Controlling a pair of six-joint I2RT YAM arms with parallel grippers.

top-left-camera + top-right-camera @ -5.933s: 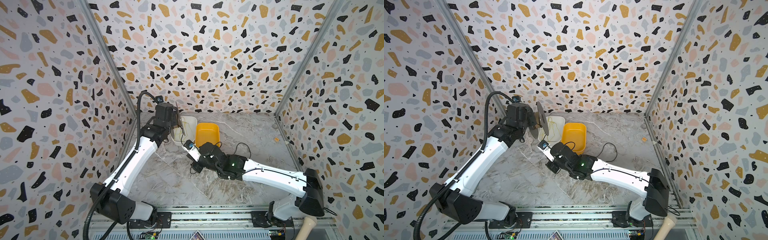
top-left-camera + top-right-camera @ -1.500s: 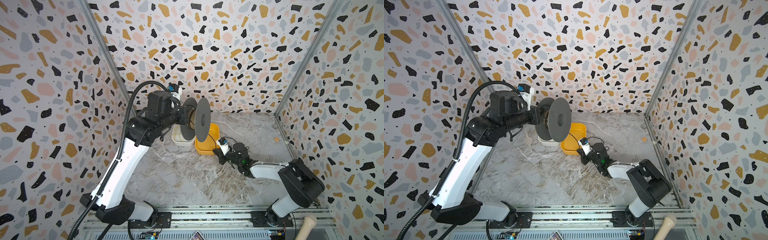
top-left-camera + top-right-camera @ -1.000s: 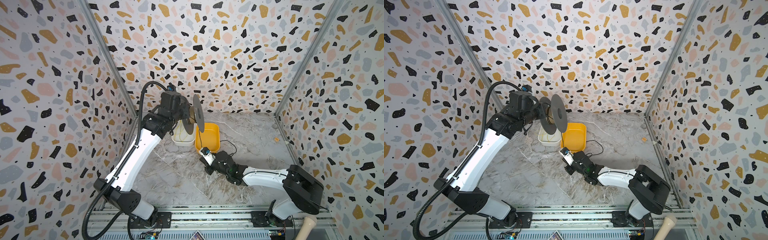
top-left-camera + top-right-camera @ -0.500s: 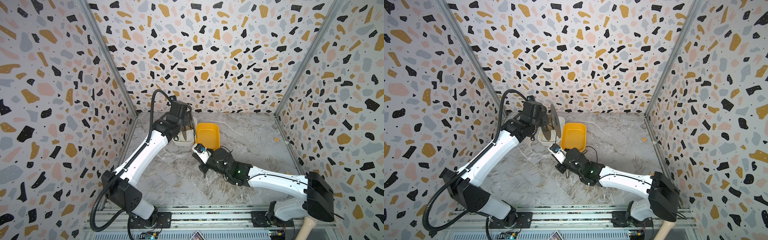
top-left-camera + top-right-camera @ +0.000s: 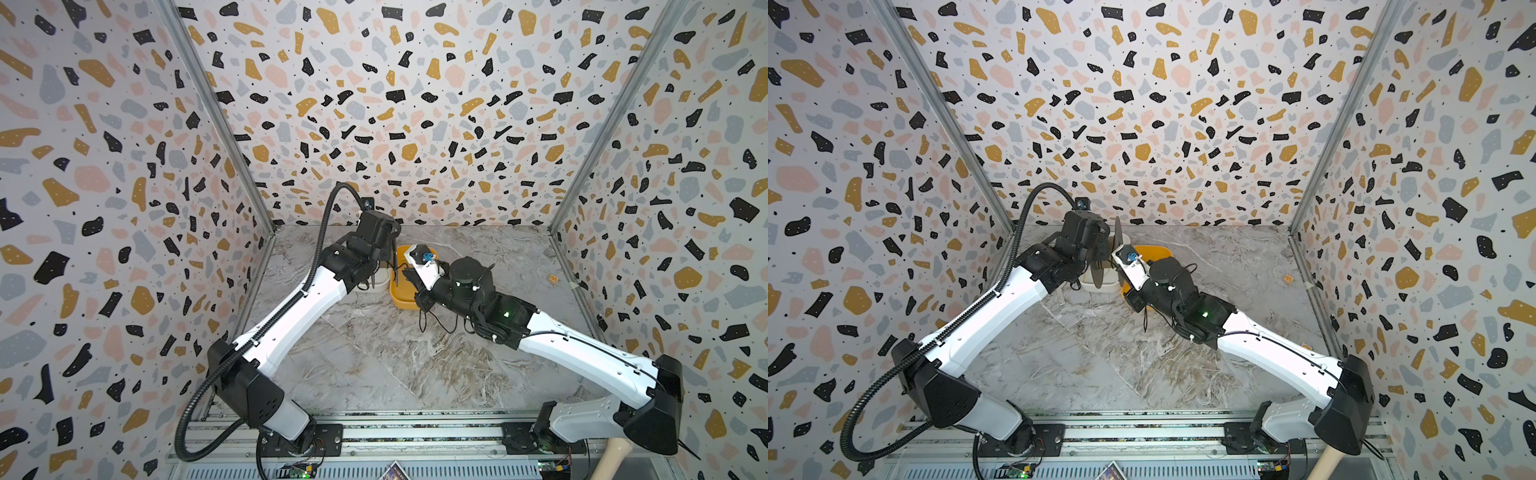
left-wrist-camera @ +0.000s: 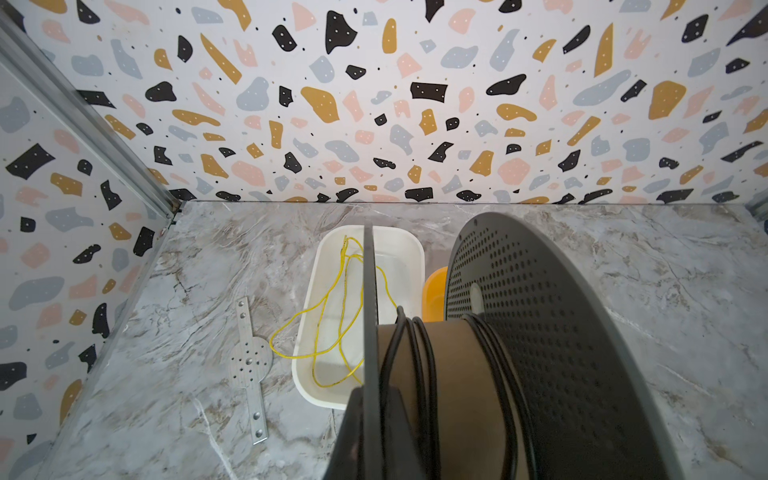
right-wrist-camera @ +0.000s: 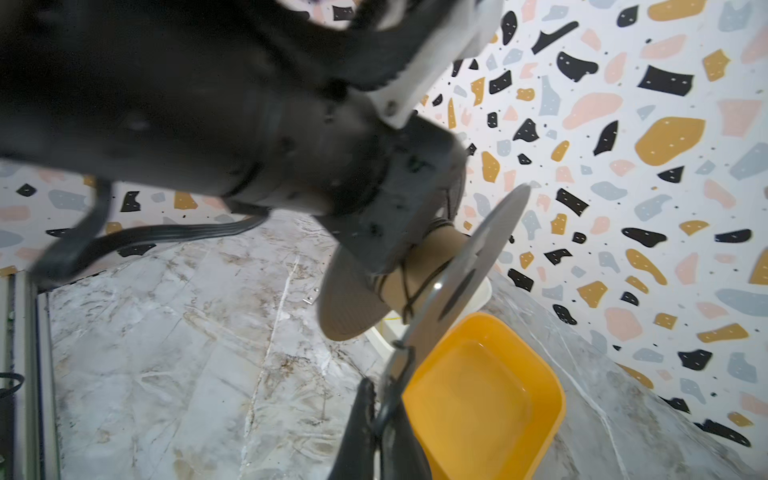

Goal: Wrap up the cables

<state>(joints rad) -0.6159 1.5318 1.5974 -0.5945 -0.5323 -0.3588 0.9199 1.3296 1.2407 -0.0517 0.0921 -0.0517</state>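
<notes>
My left gripper is shut on the thin near flange of a grey perforated spool with a brown cardboard core. It holds the spool over the bins at the back. The cables are one thin black cord with several turns round that core. In the right wrist view the cord comes off the core, crosses the flange's rim and runs into my right gripper. That gripper is shut on it beside the yellow bin. A slack loop of the cord hangs to the table under the right wrist.
A white bin holds a thin yellow cord that spills over its side. A metal bracket lies on the marble left of it. The yellow bin stands next to the white one. Patterned walls close three sides.
Over the last second the left arm has moved the spool sideways above the bins and turned it a little. The right gripper, holding the cord, has moved up a little, toward the yellow bin.
</notes>
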